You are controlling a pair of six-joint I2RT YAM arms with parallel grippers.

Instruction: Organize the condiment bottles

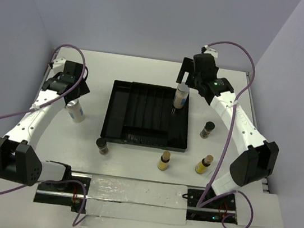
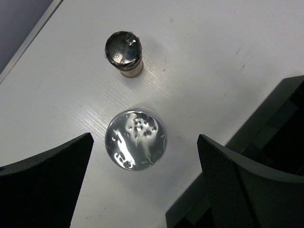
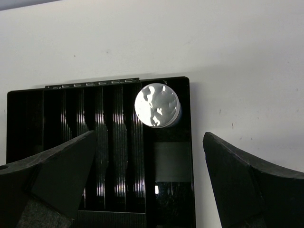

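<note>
The white blue-labelled bottle (image 1: pixel 75 110) stands on the table left of the black tray (image 1: pixel 120 109). My left gripper (image 1: pixel 70 92) hovers over it, open; in the left wrist view its shiny cap (image 2: pixel 136 138) lies between my spread fingers (image 2: pixel 57 175), untouched. The taller grey-capped bottle (image 1: pixel 181 95) stands in the tray's far right compartment. My right gripper (image 1: pixel 186 78) is open just above it, and its cap (image 3: pixel 157 105) shows ahead of my fingers (image 3: pixel 61 166). Two dark jars (image 1: pixel 101 145) (image 1: pixel 208 129) and two yellow bottles (image 1: pixel 164 160) (image 1: pixel 204 164) stand on the table.
The tray's ribbed slots (image 3: pixel 104 142) hold nothing; its corner shows in the left wrist view (image 2: pixel 280 118). One dark jar (image 2: pixel 124 53) stands in front and to the right of the white bottle. Walls close in the table at the back and sides. A rail (image 1: pixel 135 194) runs along the near edge.
</note>
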